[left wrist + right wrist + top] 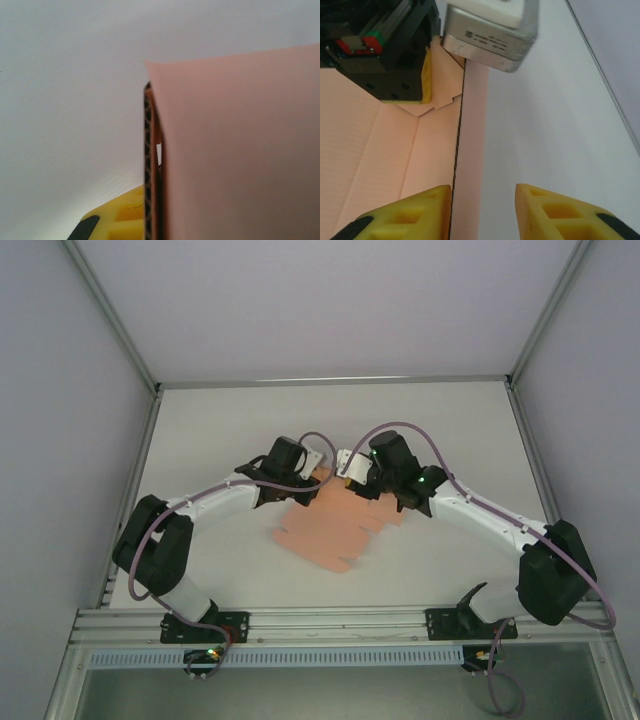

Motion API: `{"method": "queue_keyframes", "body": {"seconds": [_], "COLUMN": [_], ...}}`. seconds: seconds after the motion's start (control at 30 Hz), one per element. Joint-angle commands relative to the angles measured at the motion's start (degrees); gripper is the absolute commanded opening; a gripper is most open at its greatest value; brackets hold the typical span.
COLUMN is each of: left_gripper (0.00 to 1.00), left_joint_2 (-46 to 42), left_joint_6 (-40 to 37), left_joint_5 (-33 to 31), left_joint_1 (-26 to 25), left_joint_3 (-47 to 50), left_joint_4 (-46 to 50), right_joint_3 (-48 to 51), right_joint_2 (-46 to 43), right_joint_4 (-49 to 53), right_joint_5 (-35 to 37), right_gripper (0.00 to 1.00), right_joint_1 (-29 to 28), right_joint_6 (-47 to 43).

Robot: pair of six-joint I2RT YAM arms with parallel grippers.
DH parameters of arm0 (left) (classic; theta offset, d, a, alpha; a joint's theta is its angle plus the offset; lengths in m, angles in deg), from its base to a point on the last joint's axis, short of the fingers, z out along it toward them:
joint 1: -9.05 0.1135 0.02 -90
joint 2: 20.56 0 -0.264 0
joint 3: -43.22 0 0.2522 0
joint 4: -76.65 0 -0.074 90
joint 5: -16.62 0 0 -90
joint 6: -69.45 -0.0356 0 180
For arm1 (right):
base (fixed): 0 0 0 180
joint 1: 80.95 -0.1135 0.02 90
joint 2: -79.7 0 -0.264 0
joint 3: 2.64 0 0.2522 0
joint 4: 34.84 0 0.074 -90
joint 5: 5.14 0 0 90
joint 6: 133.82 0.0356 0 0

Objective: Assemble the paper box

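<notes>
The paper box (335,530), at this moment a partly folded salmon-pink sheet of thin die-cut card with tabs and creases, lies on the white bench (440,420) between the two arms. Its far edge reaches up under both hands, and its near tabs point toward the arm bases.

The left hand (314,478) sits at the far left corner of the sheet and is clamped on it. In the left wrist view a raised pink panel fills the right side and shows its dark fluted edge, with one yellow finger (120,220) pressed against it from the left. From the right wrist view the same hand's black body (380,50) stands over the card. Its yellow finger (426,75) pinches an upturned flap at the corner where two creases meet.

The right hand (482,189) hovers at the far right edge of the sheet, close beside the left hand. Its two yellow fingers (410,210) stand apart, gripping nothing. A narrow pink strip of the card runs through the gap, close to the left finger, with bare bench between the strip and the other finger. The main sheet spreads away to the left of that hand.
</notes>
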Motion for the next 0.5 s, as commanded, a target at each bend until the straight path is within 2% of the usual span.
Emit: {"method": "queue_keyframes", "body": {"seconds": [0.0,0.03,0.13,0.2,0.33,0.47], "left_gripper": [0.00,0.00,0.00,0.07,0.12,0.21], "left_joint_2": [0.2,0.2,0.0,0.1,0.2,0.5], "left_joint_6": [1.0,1.0,2.5,3.8,4.2,3.3], "left_joint_5": [2.2,2.7,4.1,4.0,4.0,4.6], "left_joint_1": [-0.2,-0.2,-0.2,-0.2,-0.1,-0.1], "left_joint_3": [-1.6,-1.8,-1.8,-2.1,-2.0,-2.1], "left_joint_4": [1.9,2.1,1.3,1.2,0.1,-0.6], "right_joint_3": [0.2,0.2,0.0,0.0,0.2,0.6], "right_joint_2": [1.4,1.8,3.1,3.6,3.4,2.7], "right_joint_4": [-2.6,-2.6,-2.3,-1.9,-1.0,-0.4], "right_joint_5": [3.0,3.8,6.8,7.9,7.1,5.7], "right_gripper": [0.31,0.28,0.08,0.00,0.00,0.00], "right_joint_1": [-1.0,-1.2,-2.0,-2.5,-2.8,-2.8], "right_joint_6": [-0.9,-1.4,-2.8,-3.5,-3.3,-3.1]}}
